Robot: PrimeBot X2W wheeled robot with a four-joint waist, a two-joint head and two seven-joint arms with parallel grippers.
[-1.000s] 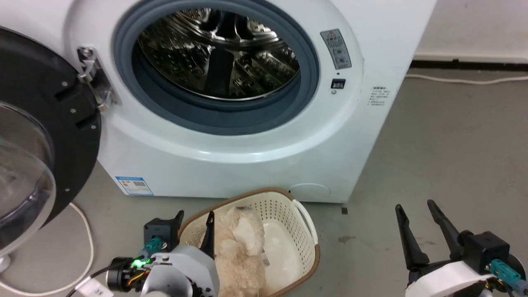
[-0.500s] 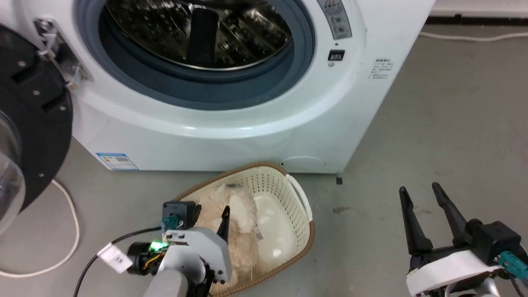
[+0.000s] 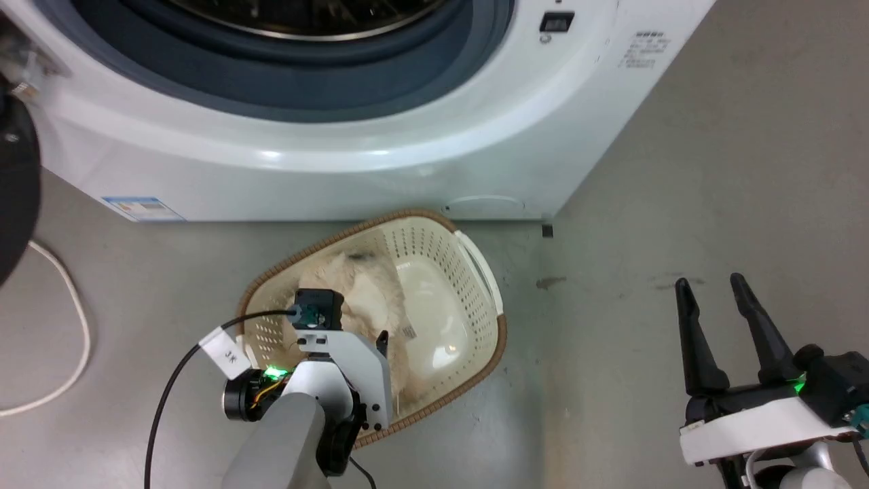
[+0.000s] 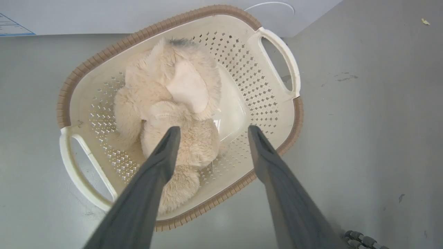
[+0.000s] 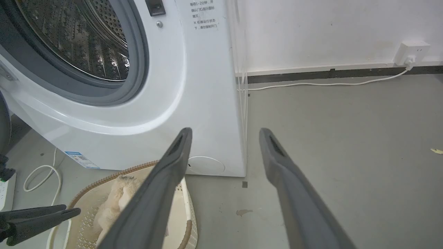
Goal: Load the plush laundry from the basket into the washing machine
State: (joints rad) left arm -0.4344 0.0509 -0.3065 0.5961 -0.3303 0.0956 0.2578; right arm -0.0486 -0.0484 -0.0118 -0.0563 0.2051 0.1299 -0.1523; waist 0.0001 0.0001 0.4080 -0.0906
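Plush laundry (image 4: 166,100) in basket (image 4: 256,86) — left gripper (image 4: 213,128) spread above it, right gripper (image 3: 709,280) spread (nothing held), white cable (image 3: 87,333) beside

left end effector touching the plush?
Cannot tell. In the left wrist view one finger of the open left end effector overlaps the plush laundry, but neither contact nor a gap reads plainly.

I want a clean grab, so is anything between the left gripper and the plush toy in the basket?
Nothing visible does. The left gripper is open over the plush laundry, which lies uncovered in the basket. Nothing lies on top of the toy, and the basket's rim runs around it, off to the sides of the fingers.
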